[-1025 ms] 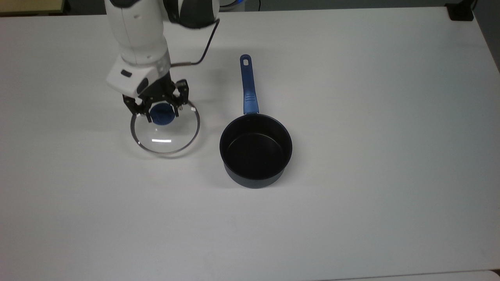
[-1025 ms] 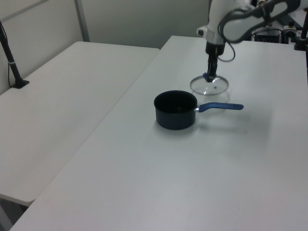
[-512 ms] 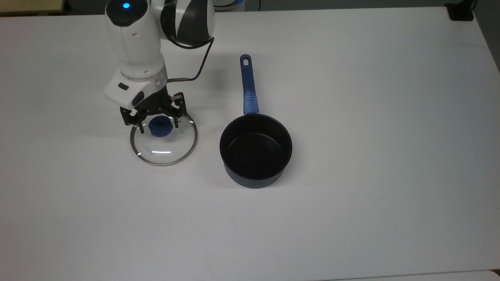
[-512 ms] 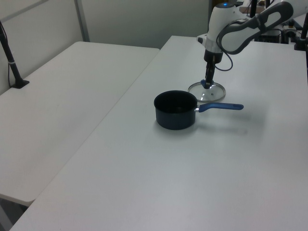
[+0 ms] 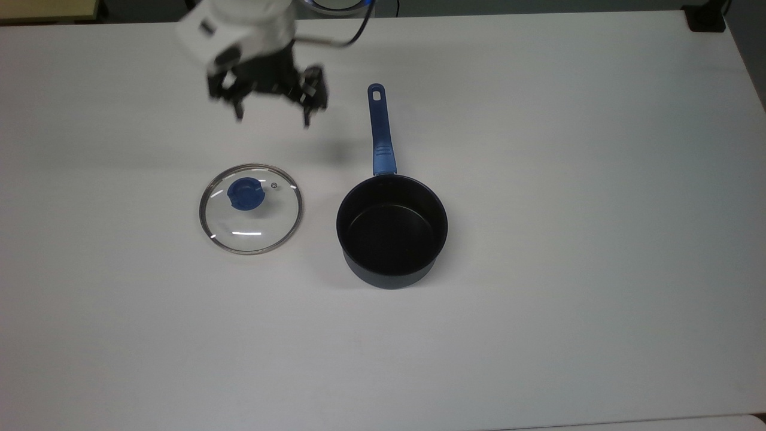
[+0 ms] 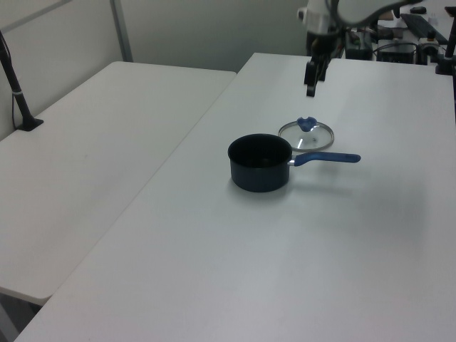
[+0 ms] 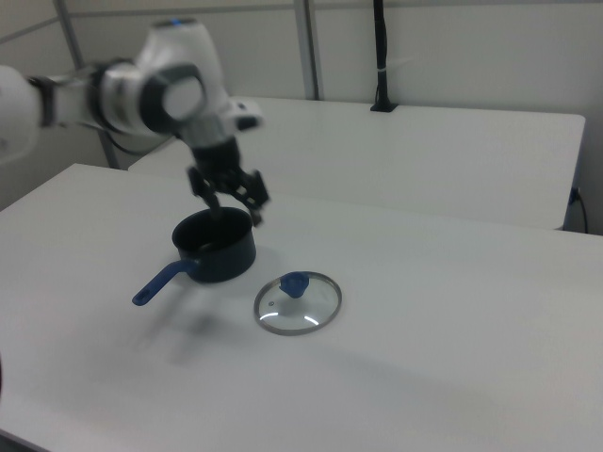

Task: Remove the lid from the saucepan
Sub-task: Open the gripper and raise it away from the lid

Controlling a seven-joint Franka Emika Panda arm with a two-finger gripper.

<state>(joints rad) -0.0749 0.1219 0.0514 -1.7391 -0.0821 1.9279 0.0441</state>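
The lid (image 5: 251,209), clear glass with a metal rim and a blue knob (image 5: 246,194), lies flat on the white table to the top view's left of the saucepan (image 5: 392,230), a small gap between them. The saucepan is uncovered, its black inside empty, and its blue handle (image 5: 380,129) points to the top view's top. My gripper (image 5: 273,117) hangs open and empty in the air, well above and beyond the lid. The lid (image 6: 306,135) and the gripper (image 6: 311,89) also appear in the left view, and the lid (image 7: 298,303), saucepan (image 7: 215,247) and gripper (image 7: 236,212) in the right view.
The white table (image 5: 538,299) stretches wide around the pan. A black fixture (image 5: 706,18) sits at the corner on the top view's top right. A second white table (image 6: 92,142) adjoins on the left view's left, with a black post (image 6: 18,92) on it.
My gripper has let go of the lid's knob, opened wider, risen and moved toward the top view's top. The lid now rests flat on the table; the saucepan has not moved.
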